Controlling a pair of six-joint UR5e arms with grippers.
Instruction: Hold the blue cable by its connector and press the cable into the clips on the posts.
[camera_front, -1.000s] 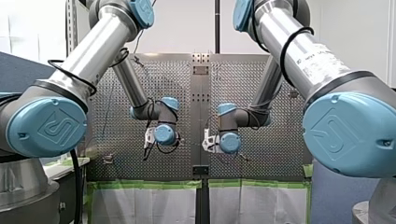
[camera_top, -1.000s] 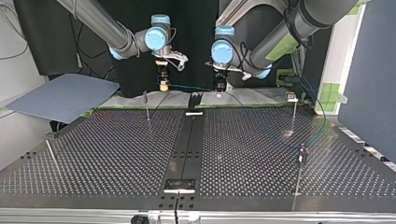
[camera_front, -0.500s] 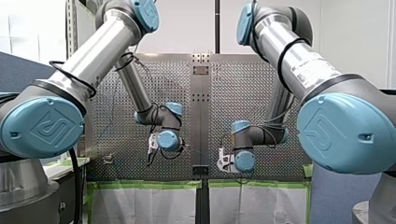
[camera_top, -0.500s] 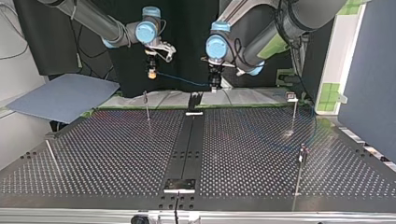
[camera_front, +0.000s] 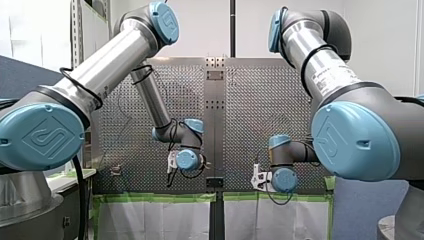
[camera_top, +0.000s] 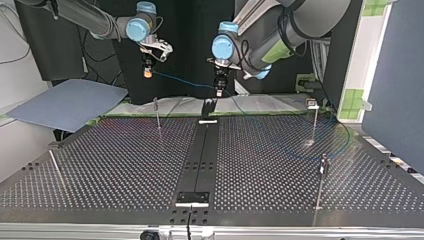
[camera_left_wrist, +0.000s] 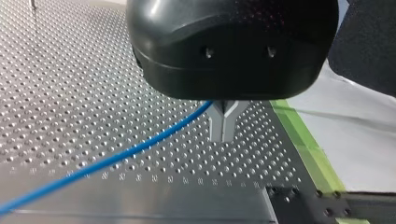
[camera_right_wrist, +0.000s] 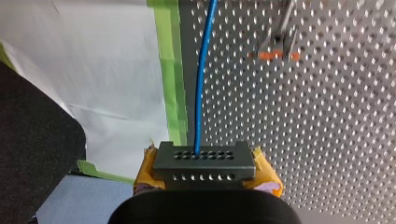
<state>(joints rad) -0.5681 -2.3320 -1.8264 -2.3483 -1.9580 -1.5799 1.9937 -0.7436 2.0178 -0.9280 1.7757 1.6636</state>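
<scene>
Two arms: my left arm (camera_front: 100, 70), my right arm (camera_front: 325, 65). Two end effectors: left end effector (camera_top: 218, 92), right end effector (camera_top: 147, 74). One blue cable (camera_top: 185, 83), one connector (camera_right_wrist: 204, 161), one desk (camera_top: 125, 165). Three clear posts: far post (camera_top: 157, 114), second far post (camera_top: 314, 120), near post (camera_top: 320, 185); slanted rod (camera_top: 56, 169) possibly fourth.

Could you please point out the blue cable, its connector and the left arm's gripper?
blue cable (camera_right_wrist: 200, 93): right wrist view, mid-length of its visible run.
connector (camera_right_wrist: 204, 161): right wrist view, its dark holed face.
left gripper (camera_left_wrist: 223, 136): left wrist view, between its metal fingertips.
</scene>
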